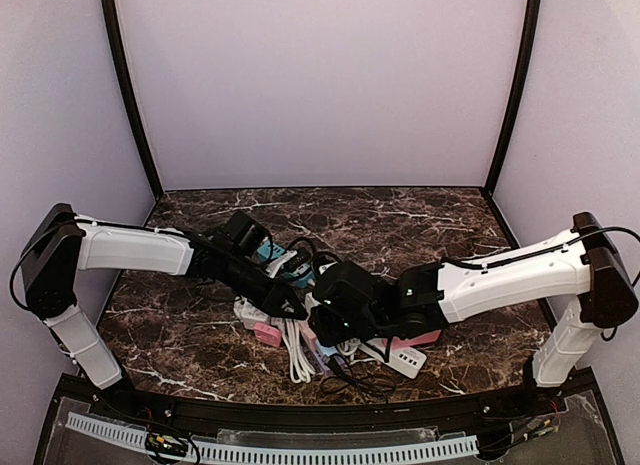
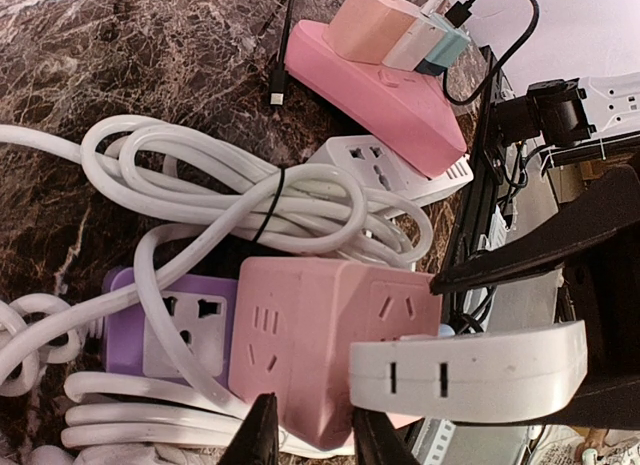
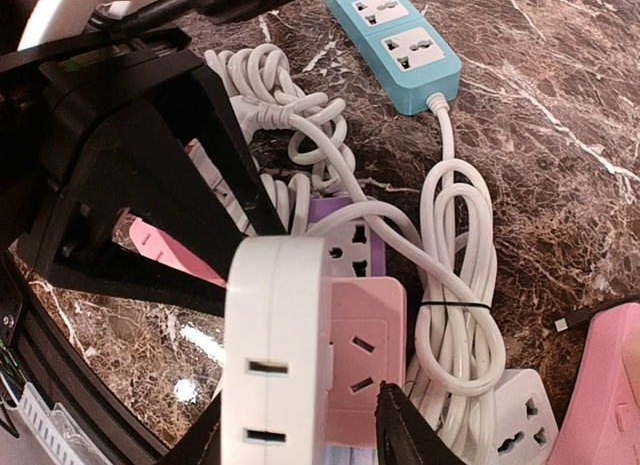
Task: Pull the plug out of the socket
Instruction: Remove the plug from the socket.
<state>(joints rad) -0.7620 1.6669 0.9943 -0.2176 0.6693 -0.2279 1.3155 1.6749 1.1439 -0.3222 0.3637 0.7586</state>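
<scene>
**L wrist view.** My left tool (image 2: 315,437) is not yet gripping the pink cube socket (image 2: 320,335). One finger is poised on each side of the cube's near corner, at 6 o'clock in frame. The white plug (image 2: 468,371) is sitting in the cube's side face, approx. 4 o'clock from cube ctr. Its body is touching the cube and two slots are facing the cam. The plug is not yet off the socket.

**R wrist view.** My right tool (image 3: 305,440) is straddling the white plug plus part of the cube. Its fingers are showing at 7 and 5 o'clock in frame. This tool is closing but not yet gripping.

**Surroundings, ref. cube ctr, L wrist view.**
- A purple strip (image 2: 165,330) is lying against the cube at 9 o'clock.
- A white cable bundle (image 2: 250,195), tied w/ a black band (image 2: 268,203), is resting at 12 o'clock.
- A pink strip (image 2: 385,90) is lying at 1 o'clock, w/ a white socket block (image 2: 385,163) just beside it.

**Other.** A teal strip (image 3: 395,35) is lying at 12 o'clock in the R wrist frame, well apart from the plug.

**Top view.** Both tools are meeting over the cluster, toward 6 o'clock on the tabletop (image 1: 400,220).
</scene>
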